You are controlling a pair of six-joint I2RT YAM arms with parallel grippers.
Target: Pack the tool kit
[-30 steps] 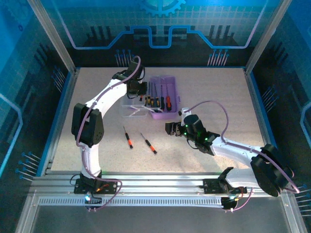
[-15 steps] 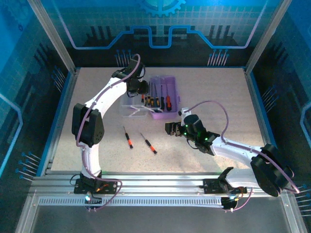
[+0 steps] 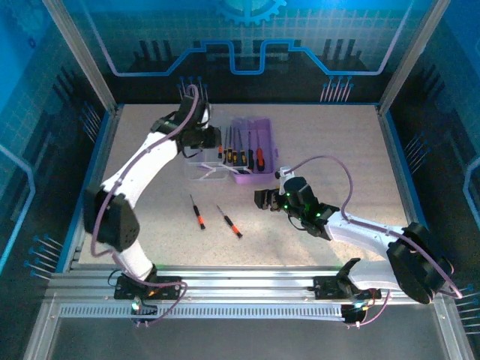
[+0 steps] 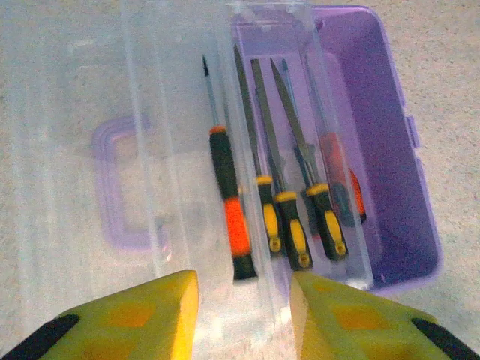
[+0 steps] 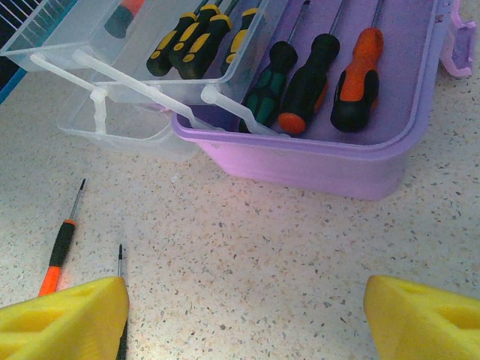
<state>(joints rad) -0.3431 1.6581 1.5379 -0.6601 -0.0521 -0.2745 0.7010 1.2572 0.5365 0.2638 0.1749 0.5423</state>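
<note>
In the top view, the left gripper (image 3: 199, 137) has risen higher above the table. A moment ago it hung right over the left side of the small purple plastic case (image 3: 264, 126) at upper centre. Two slim orange-and-black screwdrivers (image 3: 197, 213) lie loose on the speckled table (image 3: 330, 142) below centre, so packing looks only partly done. The right gripper (image 3: 260, 199) has not shifted and sits just below the case. From the left wrist, the yellow fingers (image 4: 142, 311) stand partly apart with nothing between them. Beyond them an orange-and-black screwdriver (image 4: 229, 202) lies free in the clear plastic tray (image 4: 172, 97), likely just let go. From the right wrist, the fingers (image 5: 64, 315) gape wide and empty at the bottom corners, with the purple case wall (image 5: 300, 165) at centre.
</note>
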